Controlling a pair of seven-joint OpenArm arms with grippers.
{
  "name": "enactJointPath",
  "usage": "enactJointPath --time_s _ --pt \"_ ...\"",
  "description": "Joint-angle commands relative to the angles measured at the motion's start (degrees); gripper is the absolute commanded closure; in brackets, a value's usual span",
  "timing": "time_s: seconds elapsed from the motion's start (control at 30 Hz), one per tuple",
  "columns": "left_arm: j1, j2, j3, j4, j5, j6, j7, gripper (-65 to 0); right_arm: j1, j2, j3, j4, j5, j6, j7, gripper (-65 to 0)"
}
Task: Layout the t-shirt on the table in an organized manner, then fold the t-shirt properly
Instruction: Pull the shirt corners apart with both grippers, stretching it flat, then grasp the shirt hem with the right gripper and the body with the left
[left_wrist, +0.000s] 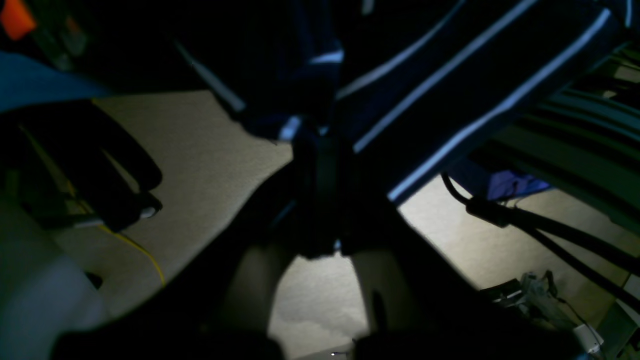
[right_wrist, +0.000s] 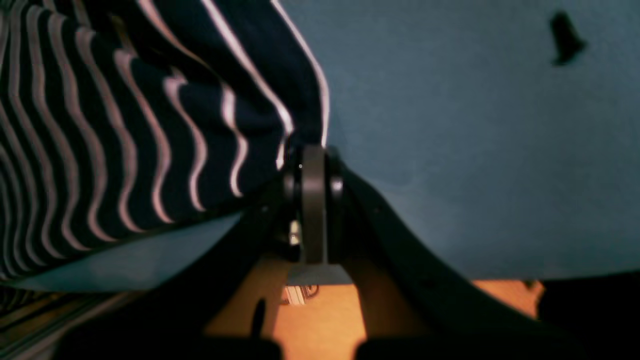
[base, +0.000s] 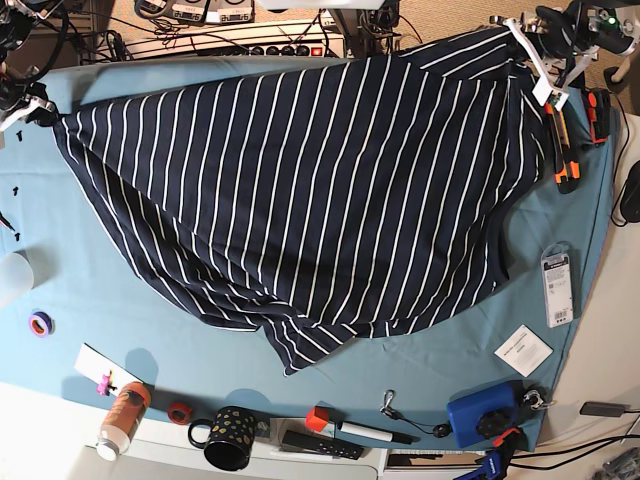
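Here we hold the t-shirt (base: 320, 190) taut over the bench (base: 560, 215), left fingers (left_wrist: 315, 140) and right fingers (right_wrist: 312, 160) both clamped on its corners; a thin pinch could slip and let it crumple.

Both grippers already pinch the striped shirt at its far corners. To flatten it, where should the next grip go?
Probably the bunched lower flap of the t-shirt, taken at its near edge from the table's front side: it lies folded under itself there, while the left gripper and right gripper hold the rest stretched.
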Motion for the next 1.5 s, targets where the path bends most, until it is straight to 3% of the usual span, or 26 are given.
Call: enactJointPath --time_s 0.0,0.07,0.17,0.27,0.4,0.47,0.57,0.73,0.9,1.03,1.13,1.27,1.4,1.47 --pt "0.48 -0.61 -0.48 0.90 -0.42 -0.02 -0.17 -2.4 0.09 1.64 0.52 0.96 1.53 -0.07 0.79 0.0" --pt "0.46 -0.61 -0.48 0.90 -0.44 0.02 -0.17 -14.8 0.09 1.66 0.52 0.96 2.12 -0.07 0.79 0.0" --pt "0.13 -0.61 -0.48 0.90 -0.42 0.07 -0.17 -28.3 0.04 1.99 0.52 0.96 2.29 -0.07 0.79 -15.6" --pt "-0.20 -0.63 -0.48 1.49 -0.42 0.26 -0.20 -29.3 0.13 4.13 0.55 0.96 6.43 -0.07 0.79 -18.4" --pt "-0.17 -0.63 -0.48 5.42 -0.35 0.26 -2.05 -29.3 1.44 9.57 0.55 0.96 14.91 -0.07 0.79 -18.4" --pt "-0.17 -0.61 -0.48 8.04 0.15 0.24 -4.57 -29.3 4.59 11.41 0.50 0.96 14.38 -0.07 0.79 -18.4" --pt "-1.05 -0.59 -0.46 11.21 1.55 0.24 -7.78 -29.3 11.54 11.72 -0.96 0.96 12.74 -0.07 0.79 -18.4" --pt "-4.94 -0.59 -0.46 12.09 1.53 0.24 -7.72 -29.3 19.67 11.74 -14.38 0.96 4.74 -0.07 2.51 -18.4" --pt "-6.51 -0.44 -0.44 12.09 1.81 0.24 -8.85 -29.3 25.40 11.32 -34.56 0.96 -8.59 -0.07 18.97 -18.4" --pt "-6.51 -0.46 -0.42 12.09 2.43 0.24 -9.25 -29.3 32.24 7.56 -47.65 0.83 -17.31 -2.21 21.14 -18.4" --pt "-6.51 -0.44 -0.42 12.09 2.43 0.24 -9.25 -29.3 35.21 4.11 -55.25 0.37 -23.74 -6.16 24.46 -18.4" --pt "-6.51 -0.46 -0.42 12.09 2.43 0.24 -9.22 -29.3 37.48 0.09 -62.03 -4.17 -31.47 -9.18 26.53 -18.4" --pt "-6.51 -0.44 -0.42 12.09 2.40 0.24 -9.25 -29.3 38.14 -3.04 -64.04 -11.28 -37.44 -11.04 30.27 -18.3" --pt "-6.82 -0.46 -0.42 12.09 2.40 0.22 -9.25 -29.3 38.21 -3.80 -64.04 -12.90 -39.47 -11.06 29.99 -13.1"
